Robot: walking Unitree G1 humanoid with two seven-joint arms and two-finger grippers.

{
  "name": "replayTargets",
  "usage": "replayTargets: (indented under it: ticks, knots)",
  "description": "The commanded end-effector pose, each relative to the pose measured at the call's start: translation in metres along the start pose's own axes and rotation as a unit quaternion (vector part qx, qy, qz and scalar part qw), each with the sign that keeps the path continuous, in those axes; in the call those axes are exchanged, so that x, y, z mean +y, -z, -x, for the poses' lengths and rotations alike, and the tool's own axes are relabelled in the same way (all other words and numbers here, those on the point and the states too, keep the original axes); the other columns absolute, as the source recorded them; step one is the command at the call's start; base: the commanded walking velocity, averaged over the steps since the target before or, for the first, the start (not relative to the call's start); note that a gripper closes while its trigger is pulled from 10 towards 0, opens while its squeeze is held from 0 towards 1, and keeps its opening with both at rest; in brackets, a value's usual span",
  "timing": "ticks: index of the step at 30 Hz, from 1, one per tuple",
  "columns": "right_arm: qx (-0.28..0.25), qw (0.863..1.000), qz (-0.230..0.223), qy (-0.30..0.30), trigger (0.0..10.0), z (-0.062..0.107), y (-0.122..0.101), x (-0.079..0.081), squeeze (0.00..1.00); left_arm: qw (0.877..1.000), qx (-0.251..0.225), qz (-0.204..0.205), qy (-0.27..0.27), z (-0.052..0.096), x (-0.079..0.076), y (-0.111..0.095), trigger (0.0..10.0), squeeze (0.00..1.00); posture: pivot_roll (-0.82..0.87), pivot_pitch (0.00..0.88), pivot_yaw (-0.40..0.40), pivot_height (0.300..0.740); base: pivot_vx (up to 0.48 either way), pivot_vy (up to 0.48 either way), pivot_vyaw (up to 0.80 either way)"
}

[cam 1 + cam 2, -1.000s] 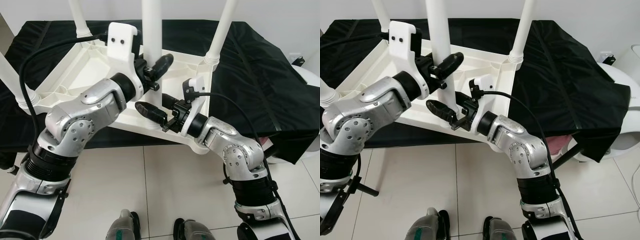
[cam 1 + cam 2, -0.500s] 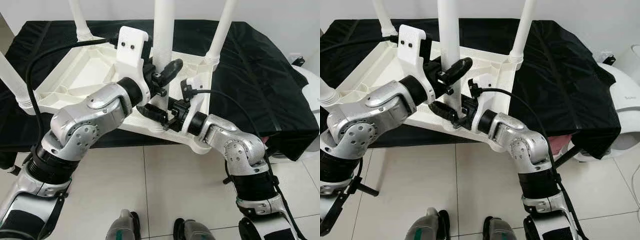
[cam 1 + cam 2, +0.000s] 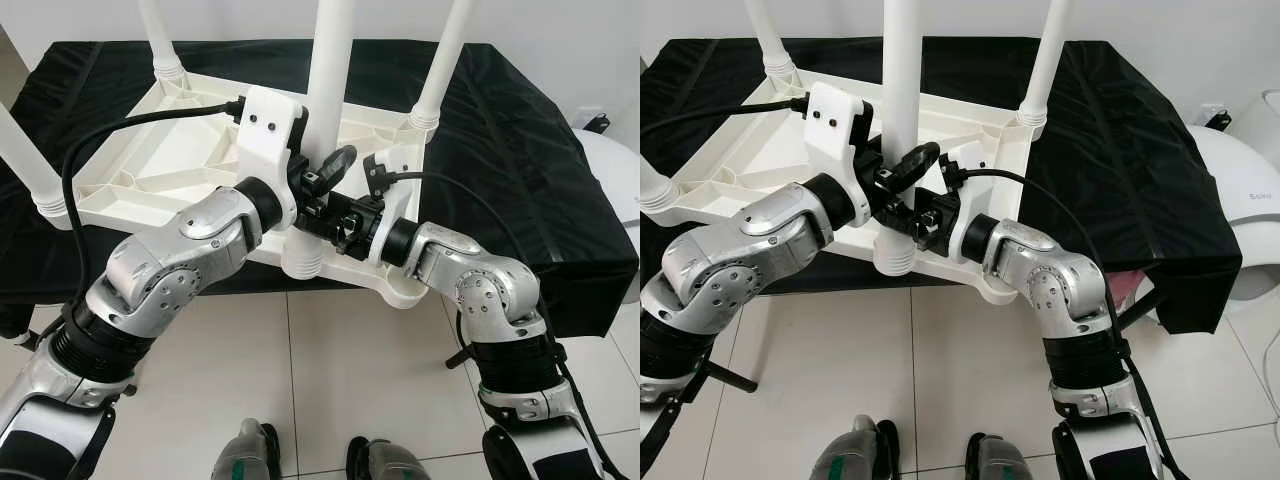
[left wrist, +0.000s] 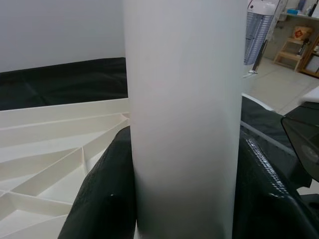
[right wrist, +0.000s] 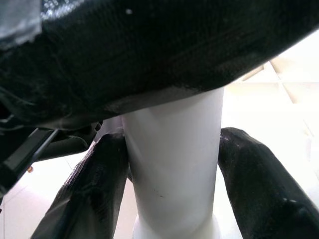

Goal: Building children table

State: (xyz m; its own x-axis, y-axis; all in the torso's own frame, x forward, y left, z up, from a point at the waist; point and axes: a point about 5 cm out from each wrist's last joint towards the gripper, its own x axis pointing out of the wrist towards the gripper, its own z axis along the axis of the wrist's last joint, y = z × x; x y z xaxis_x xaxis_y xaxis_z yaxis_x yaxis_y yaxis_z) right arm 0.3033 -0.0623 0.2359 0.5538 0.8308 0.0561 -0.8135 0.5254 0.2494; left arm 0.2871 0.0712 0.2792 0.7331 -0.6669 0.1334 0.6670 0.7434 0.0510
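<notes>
Upturned white children table (image 3: 180, 165) lying on a black-draped worktop (image 3: 520, 150), near-right corner overhanging the near edge above the tiled floor (image 3: 330, 380). 3 legs already standing in their sockets: far left (image 3: 158, 40), far right (image 3: 445, 60), and left edge (image 3: 25, 160). 4th leg (image 3: 328, 90) held upright at the near edge, ribbed socket end (image 3: 305, 262) hanging just over the rim.

Left tool (image 3: 325, 185) closed around this leg, 1 black finger (image 4: 107, 194) pressed to each side of the white tube. Right tool (image 3: 925, 215) clamped on the same leg lower down, fingers (image 5: 99, 184) tight against it just above the collar.

Likely trouble from here:
- Leg going in crooked, if the 2 tools pull at slightly different angles; binding or cross-threading at the socket.
- Smooth tube slipping through the pads when twisted, both grips being on plain round plastic.
- Table sliding on the loose black cloth or tipping off the near edge under a downward or sideways push, given the overhang.
- Tools fouling each other, being stacked so close.

Hard to judge:
- Socket itself, masked by both wrists and the rim; whether the leg is lined up with it, cannot tell.
- Tops of all 4 legs cut off.
- Worktop structure hidden under the cloth.
</notes>
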Motion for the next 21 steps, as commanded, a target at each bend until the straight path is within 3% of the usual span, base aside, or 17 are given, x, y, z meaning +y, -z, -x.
replayTargets:
  ticks: [1,21]
  knots:
    - [-0.002,1.000,0.000,-0.003,10.0,0.002,-0.003,0.001,0.00,0.961,-0.003,-0.015,0.277,0.009,-0.029,-0.001,10.0,0.00,-0.02,0.124,-0.045,0.740,0.000,0.000,0.00]
    - [0.012,1.000,-0.007,-0.010,10.0,-0.003,0.009,0.004,0.00,0.956,-0.031,-0.015,0.292,0.007,-0.038,-0.014,10.0,0.00,-0.01,0.132,-0.049,0.740,0.000,0.000,0.00]
